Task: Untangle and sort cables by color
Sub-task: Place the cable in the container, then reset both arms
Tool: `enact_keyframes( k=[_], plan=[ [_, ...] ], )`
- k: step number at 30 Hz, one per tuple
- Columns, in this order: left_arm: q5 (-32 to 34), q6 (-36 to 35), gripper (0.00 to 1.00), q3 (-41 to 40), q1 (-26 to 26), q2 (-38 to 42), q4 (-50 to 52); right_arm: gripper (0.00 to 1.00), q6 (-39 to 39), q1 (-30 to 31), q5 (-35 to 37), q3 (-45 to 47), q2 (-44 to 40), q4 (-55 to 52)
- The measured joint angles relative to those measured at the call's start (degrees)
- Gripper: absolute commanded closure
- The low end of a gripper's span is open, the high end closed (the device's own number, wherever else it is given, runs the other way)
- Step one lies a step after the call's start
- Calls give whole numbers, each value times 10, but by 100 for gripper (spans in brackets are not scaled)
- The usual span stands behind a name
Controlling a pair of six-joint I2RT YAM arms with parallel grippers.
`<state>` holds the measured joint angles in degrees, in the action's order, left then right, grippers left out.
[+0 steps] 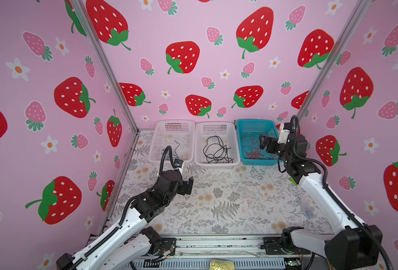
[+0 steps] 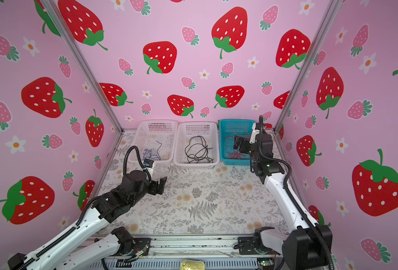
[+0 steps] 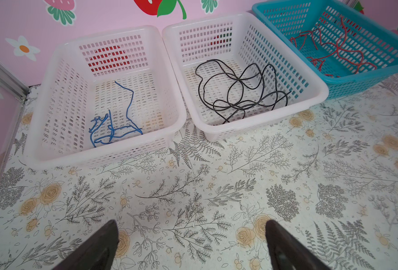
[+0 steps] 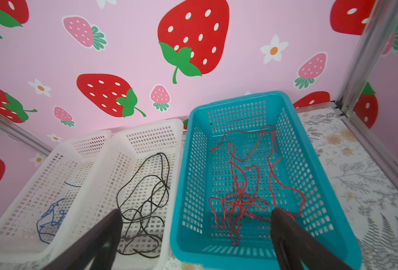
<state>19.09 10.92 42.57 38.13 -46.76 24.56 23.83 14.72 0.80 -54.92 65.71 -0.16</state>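
Note:
The cables lie sorted in three baskets along the back wall. Blue cables (image 3: pixel 125 114) are in the left white basket (image 1: pixel 154 140), black cables (image 3: pixel 240 93) in the middle white basket (image 1: pixel 216 163), and red cables (image 4: pixel 240 194) in the teal basket (image 1: pixel 256 162). My left gripper (image 1: pixel 188 184) hangs open low over the floral mat in front of the left basket, with only mat between its fingers (image 3: pixel 104 243). My right gripper (image 1: pixel 264 143) hovers open above the near end of the teal basket, holding nothing, with the red cables loose below it.
Pink strawberry walls and metal corner posts (image 1: pixel 113 77) close in the sides and back. The floral mat (image 1: pixel 228 198) stretches from the baskets to the front rail (image 1: pixel 216 244). A small clear object (image 1: pixel 306 208) lies on the mat beside the right arm.

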Motion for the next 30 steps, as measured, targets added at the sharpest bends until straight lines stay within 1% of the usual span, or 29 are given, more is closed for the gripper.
enact_keyframes(
  k=[5,8,10,17,24,30],
  plan=[
    [15,14,1,0,0,-19,0,1,-25,0,64,165,-96,110],
    [25,20,1,0,0,-25,0,1,-45,0,95,245,-122,180],
    [29,23,1,0,0,-25,0,1,-59,0,117,277,-120,207],
    [34,23,1,-18,0,-16,-9,1,-86,0,189,296,-63,279],
    [39,17,1,-37,1,-5,-16,1,-126,0,234,353,-30,358],
    [53,13,1,-37,1,-17,-19,1,-163,-3,277,361,59,451]
  ],
)
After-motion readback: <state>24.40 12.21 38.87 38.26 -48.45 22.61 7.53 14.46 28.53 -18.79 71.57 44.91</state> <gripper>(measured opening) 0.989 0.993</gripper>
